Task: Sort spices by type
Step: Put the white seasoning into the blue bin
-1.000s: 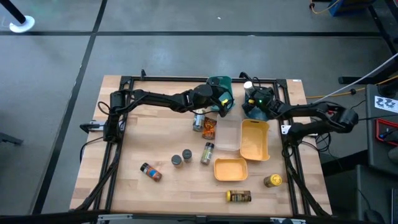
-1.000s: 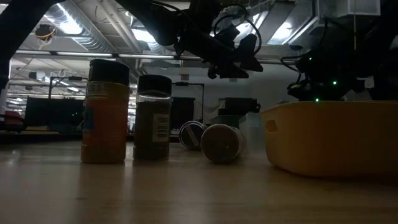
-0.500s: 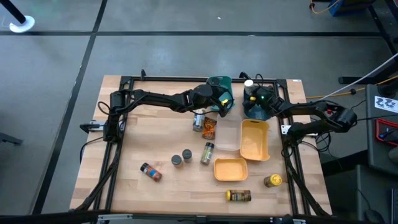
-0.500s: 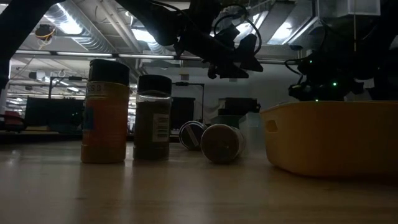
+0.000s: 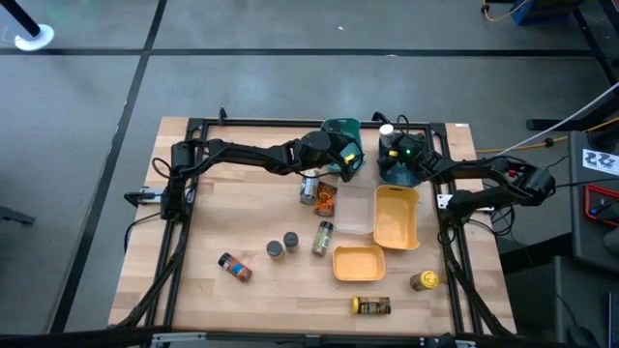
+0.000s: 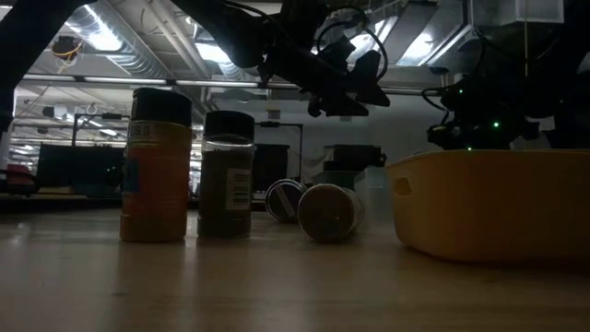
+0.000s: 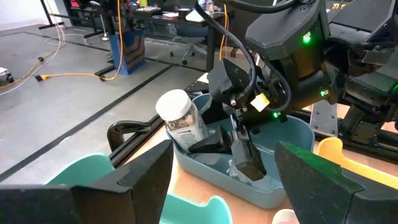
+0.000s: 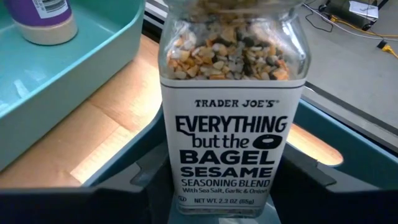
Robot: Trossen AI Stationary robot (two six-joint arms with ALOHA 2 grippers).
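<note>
Here the right gripper (image 7: 239,146) clamps a white-lidded seasoning jar (image 8: 227,118), held over the dark blue bin (image 7: 292,134) at the bench's far edge. The left gripper (image 5: 340,158) hangs with its fingers spread apart over the teal bin (image 5: 344,127) just beside it. More spice jars (image 5: 320,237) lie and stand mid-bench, near two yellow bins (image 5: 395,215)
</note>
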